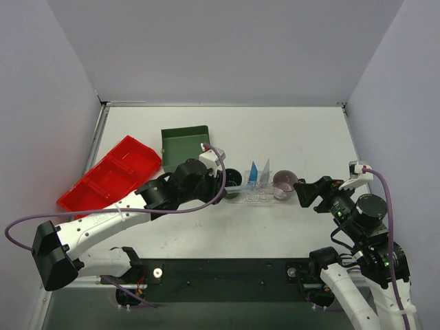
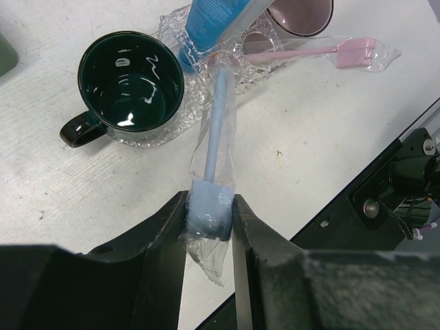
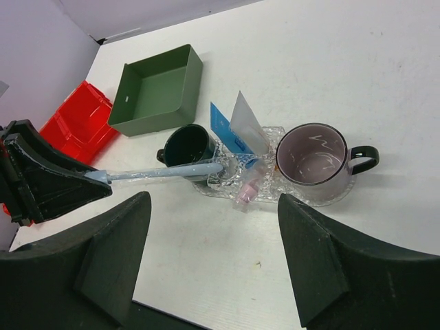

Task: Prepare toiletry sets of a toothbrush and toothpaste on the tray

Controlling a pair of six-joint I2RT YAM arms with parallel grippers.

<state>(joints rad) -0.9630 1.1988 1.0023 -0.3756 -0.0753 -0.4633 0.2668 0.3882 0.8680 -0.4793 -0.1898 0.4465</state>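
Toothbrush [image 2: 218,117]: a slim, pale blue stick sealed in a clear, crinkled wrapper. Its light-blue end is clamped between the fingers of the left gripper [image 2: 210,206]. The gripped end is held well above the bench [image 1: 289,130], and the stick's far end reaches the edge of the tray [image 3: 273,130], by the foot of the blue tube. Whether that end touches the tray cannot be told.

Toothpaste tubes [image 1: 254,172]: two wedge shapes are stood upright side by side at mid-tray, tapering to flat top edges. One is seen as bright blue and the other paler from the right wrist view.

Tray: clear, textured plastic, oblong. A dark green mug [image 2: 130,82] is set on one end and a mauve mug [image 3: 313,155] on the other, both glossy inside. A pink toothbrush [image 2: 309,51] in its own clear wrapper is laid on the tray near the mauve mug, its head past the rim.

Right gripper [image 3: 213,203]: held with its jaws spread wide and nothing between them, on the mauve-mug side of the tray and apart from it.

Surface: the bench is white and matt, with a few dark specks. A dark green box [image 1: 184,141] and a red two-compartment bin [image 1: 110,172] are placed toward the far left. Pale lilac-grey walls [image 1: 220,48] enclose the bench on three sides.
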